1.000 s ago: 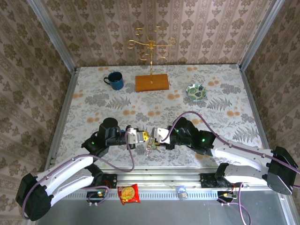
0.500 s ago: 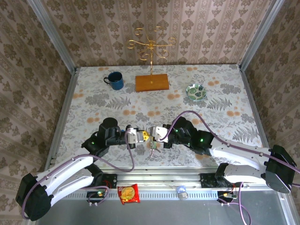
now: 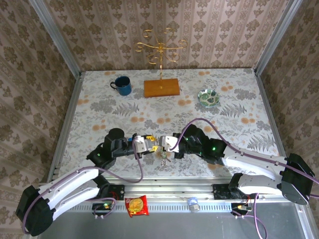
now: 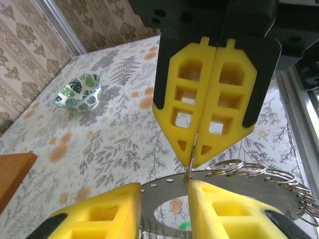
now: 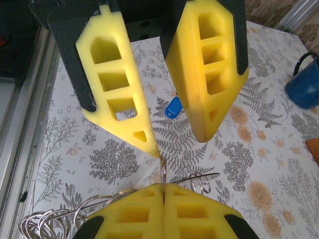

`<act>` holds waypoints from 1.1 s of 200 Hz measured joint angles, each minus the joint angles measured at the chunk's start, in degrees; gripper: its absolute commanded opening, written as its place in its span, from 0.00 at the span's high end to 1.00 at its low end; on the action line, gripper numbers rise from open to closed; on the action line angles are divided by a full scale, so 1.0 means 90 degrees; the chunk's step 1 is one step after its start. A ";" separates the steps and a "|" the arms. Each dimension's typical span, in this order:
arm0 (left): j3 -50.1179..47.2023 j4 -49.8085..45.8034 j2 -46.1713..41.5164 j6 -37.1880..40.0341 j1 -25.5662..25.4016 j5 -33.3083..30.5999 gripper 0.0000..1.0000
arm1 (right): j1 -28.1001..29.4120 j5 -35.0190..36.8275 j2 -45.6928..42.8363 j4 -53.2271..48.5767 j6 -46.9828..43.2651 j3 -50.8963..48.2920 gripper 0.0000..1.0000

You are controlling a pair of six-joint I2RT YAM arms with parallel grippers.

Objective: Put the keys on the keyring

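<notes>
Seen from above, the two arms meet near the table's 6 o'clock edge. The left gripper (image 3: 152, 147) and the right gripper (image 3: 161, 145) sit nose to nose, and the keyring (image 3: 163, 158) hangs just below them.

In the left wrist view the left gripper (image 4: 164, 191) has its yellow pads (image 4: 99, 214) apart. The flat grey keyring (image 4: 274, 186) crosses the gap between them, its rim dotted with small holes. A bunch of wire split rings (image 4: 232, 167) lies on it at 3 o'clock. At 12 o'clock the right gripper (image 4: 192, 154) has its fingers pressed together on a thin metal loop that runs down to the keyring. A small green patch (image 4: 184, 225) shows through the ring's hole – too little of it to name.

The right wrist view agrees: the right gripper (image 5: 164, 191) is clamped tight on the wire loop, with the split rings (image 5: 199, 181) bunched just beside it. The left gripper (image 5: 178, 142) stands partly open at 12 o'clock, one fingertip touching the loop. The blue key (image 5: 173, 107) lies loose on the tablecloth beyond, between the open fingers – apart from the ring.

On the table (image 3: 99, 107), a blue mug (image 3: 122, 85) stands at 11 o'clock. A gold jewellery stand (image 3: 161, 47) on a wooden base (image 3: 161, 87) stands at 12, and a green patterned bowl (image 3: 209, 97) at 2.
</notes>
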 measured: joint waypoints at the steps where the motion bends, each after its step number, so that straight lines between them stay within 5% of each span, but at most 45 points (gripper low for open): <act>1: -0.0002 -0.0002 0.0000 0.0000 -0.0002 -0.0005 0.68 | 0.0000 0.0000 0.0000 -0.0007 -0.0005 0.0000 1.00; 99: -0.0017 0.0119 0.0165 -0.0019 -0.0034 0.0163 0.72 | 0.0000 -0.0134 0.0080 -0.0308 -0.0172 0.0260 1.00; 220: -0.0017 0.0228 0.0493 0.0073 -0.0068 0.0352 1.00 | -0.0015 -0.0216 0.0260 -0.0321 -0.0172 0.0352 1.00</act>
